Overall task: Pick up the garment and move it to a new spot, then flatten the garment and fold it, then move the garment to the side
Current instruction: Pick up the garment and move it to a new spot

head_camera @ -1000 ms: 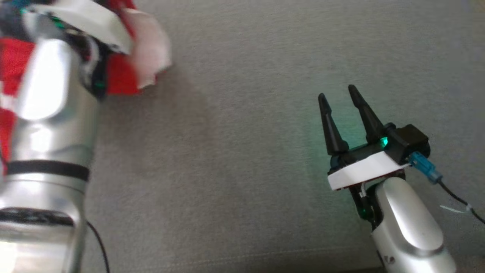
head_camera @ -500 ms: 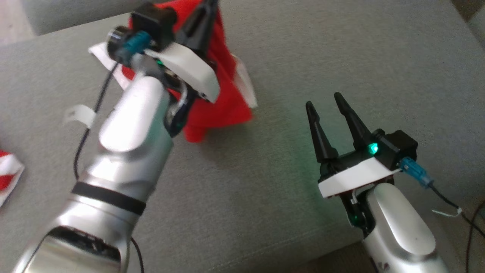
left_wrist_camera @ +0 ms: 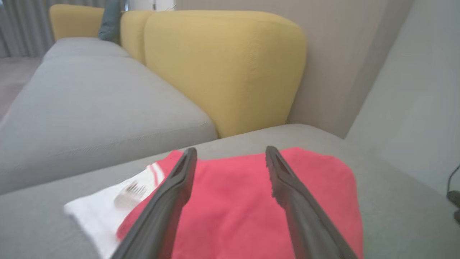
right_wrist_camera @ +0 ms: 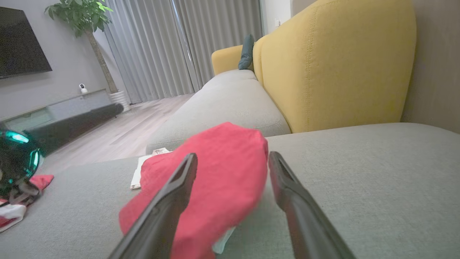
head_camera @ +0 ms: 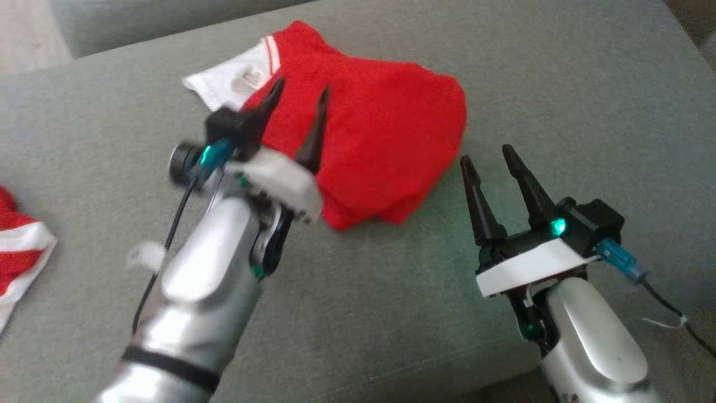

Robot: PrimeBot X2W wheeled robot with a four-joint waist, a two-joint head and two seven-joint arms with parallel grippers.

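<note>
The garment (head_camera: pixel 386 140) is red with a white part at its far left, and it lies loosely heaped on the grey sofa cushion (head_camera: pixel 559 84). My left gripper (head_camera: pixel 301 87) stands open over the garment's left portion, nothing between its fingers. In the left wrist view the garment (left_wrist_camera: pixel 233 201) spreads below the open left gripper (left_wrist_camera: pixel 231 149). My right gripper (head_camera: pixel 486 155) is open just right of the garment's near right edge, apart from it. The right wrist view has the garment (right_wrist_camera: pixel 215 172) ahead of and left of the open right gripper (right_wrist_camera: pixel 233 154).
Another red and white cloth (head_camera: pixel 17 252) lies at the cushion's left edge. Yellow back cushions (left_wrist_camera: pixel 222 64) rise behind the seat. The cushion's front edge (head_camera: pixel 391 380) runs close to my arms. A second grey seat (left_wrist_camera: pixel 90 100) extends to the left.
The left gripper, shut on the lifted garment before, has opened and drawn back. The garment now lies on the cushion. The head camera has shifted too. The right gripper stays open.
</note>
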